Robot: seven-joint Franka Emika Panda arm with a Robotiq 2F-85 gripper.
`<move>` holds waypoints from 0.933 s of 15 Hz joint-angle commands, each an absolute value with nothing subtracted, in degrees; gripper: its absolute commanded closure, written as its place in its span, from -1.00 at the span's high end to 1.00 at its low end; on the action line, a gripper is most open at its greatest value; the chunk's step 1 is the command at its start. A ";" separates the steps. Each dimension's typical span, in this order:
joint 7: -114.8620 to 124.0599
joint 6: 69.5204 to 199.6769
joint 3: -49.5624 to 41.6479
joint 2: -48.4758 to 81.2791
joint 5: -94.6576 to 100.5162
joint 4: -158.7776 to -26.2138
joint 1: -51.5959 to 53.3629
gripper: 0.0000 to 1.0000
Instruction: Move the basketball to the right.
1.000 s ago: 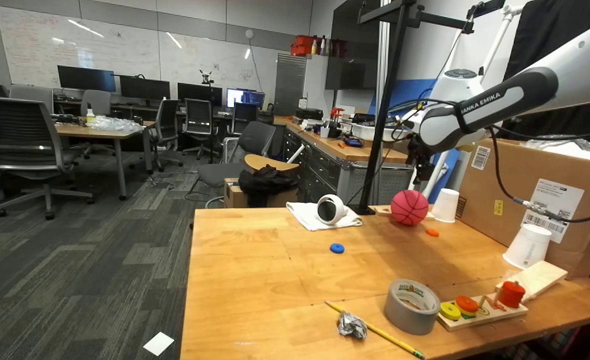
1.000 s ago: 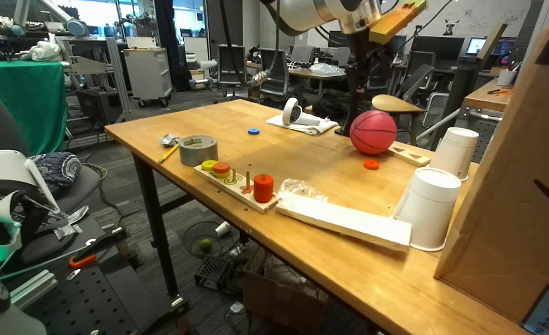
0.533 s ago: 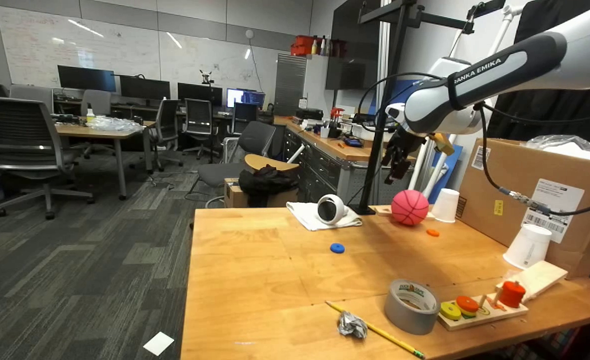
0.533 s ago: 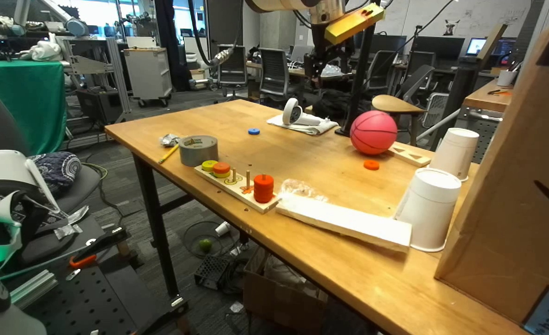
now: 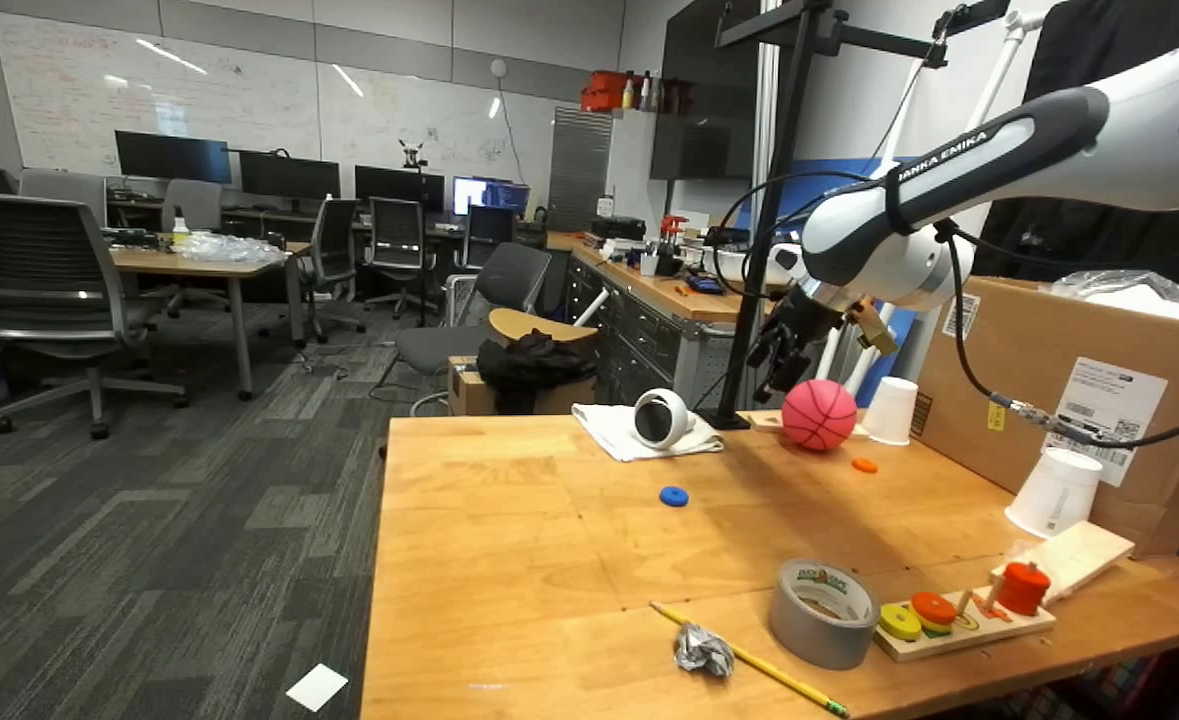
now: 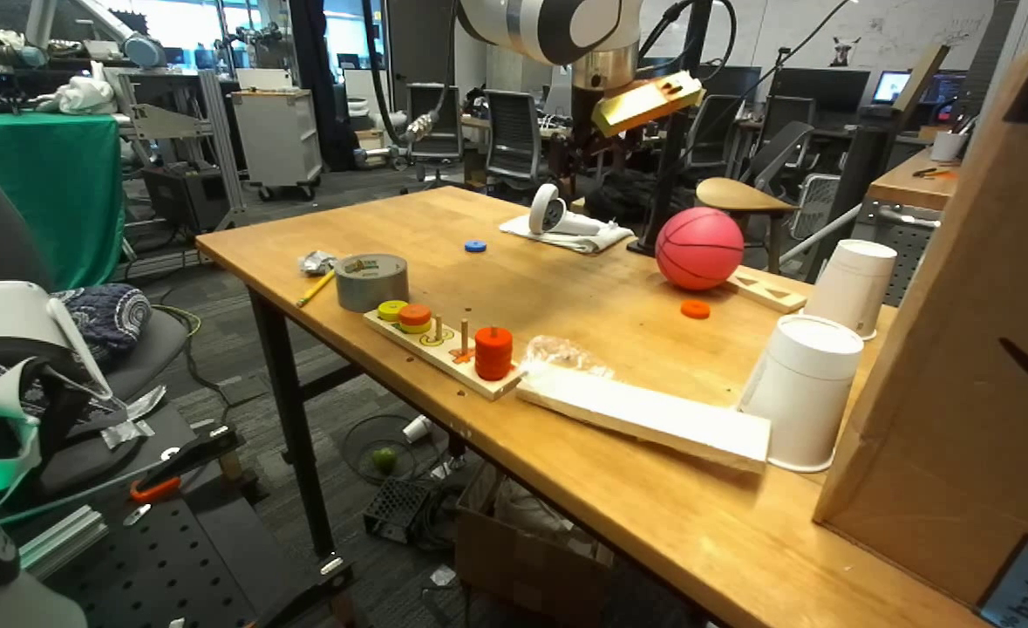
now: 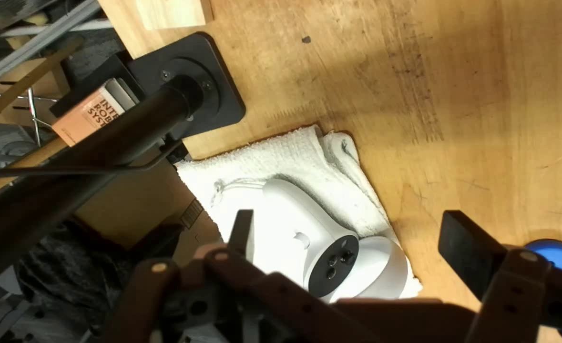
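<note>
A: Where did the basketball sit?

B: On the wooden table, close to the far edge in an exterior view. With twelve pointing away from that camera, it lay around one o'clock from the table's middle.

A: And the gripper?

B: It hung in the air at ten o'clock from the ball in both exterior views, apart from it. The wrist view showed the fingers spread wide, with a white controller and a folded towel visible below.

A: What stood along the far edge?

B: A black post rose at nine o'clock from the ball. At three o'clock, an upside-down white cup stood near it, with the wall of a cardboard box past that.

A: Any travel room toward the near edge?

B: Shaded tabletop stretched from the ball to a grey tape roll at six o'clock, near the near edge. An orange disc lay near the ball at about half past four; a blue disc lay farther off at eight.

A: And around the tape roll?

B: A ring-stacking toy sat just beside it at three o'clock. A yellow pencil slanted toward the near edge at eight.
</note>
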State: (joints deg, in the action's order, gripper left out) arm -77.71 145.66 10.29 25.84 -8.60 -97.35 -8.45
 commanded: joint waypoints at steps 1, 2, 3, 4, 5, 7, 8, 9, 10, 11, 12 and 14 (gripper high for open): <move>-81.61 148.93 11.13 27.45 -9.97 -96.73 -9.30 1.00; -81.71 149.79 10.86 28.04 -9.38 -96.58 -9.11 1.00; -81.85 150.38 10.69 28.72 -9.00 -96.35 -9.02 1.00; -81.94 150.87 10.56 29.32 -8.70 -96.18 -8.96 1.00; -81.73 151.47 10.26 30.05 -8.20 -95.90 -8.79 1.00; -80.76 152.12 9.38 31.63 -6.73 -95.01 -8.39 1.00; -80.26 152.30 8.80 32.12 -5.78 -94.73 -8.17 1.00; -80.08 152.62 8.37 32.57 -4.94 -94.50 -8.14 1.00; -79.63 152.68 7.55 33.04 -3.71 -94.03 -8.01 1.00; -78.87 152.66 6.44 33.33 -2.14 -93.73 -7.75 1.00; -77.73 152.41 4.93 33.13 -0.45 -93.92 -7.62 1.00; -74.61 152.85 1.07 32.08 3.84 -95.16 -7.15 1.00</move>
State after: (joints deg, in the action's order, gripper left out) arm -78.75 151.81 5.76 32.60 -1.22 -95.48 -8.30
